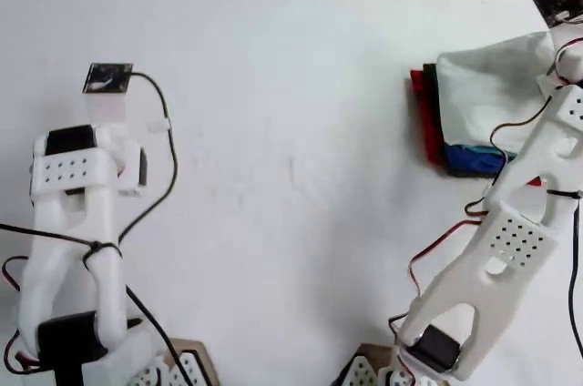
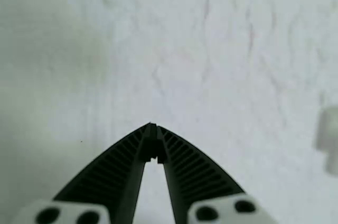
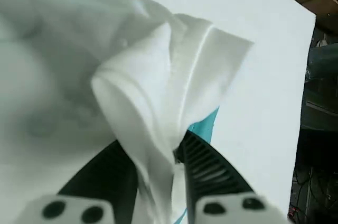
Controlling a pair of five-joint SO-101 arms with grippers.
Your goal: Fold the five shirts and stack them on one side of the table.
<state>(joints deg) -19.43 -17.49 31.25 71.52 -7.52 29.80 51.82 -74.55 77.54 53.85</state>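
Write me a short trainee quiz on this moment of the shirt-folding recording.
1. True or false: the left gripper holds a shirt.
2. Which colours show at the edge of the stack, under its top layer? A. red, black, blue. B. green, yellow. C. grey alone.
3. Fill in: the right gripper is shut on the ___.
Key: 1 false, it is shut over the bare table; 2 A; 3 white shirt.

Shirt stack [image 1: 460,117] on table [image 1: 291,186] right side, right pincer [image 3: 153,150] atop.
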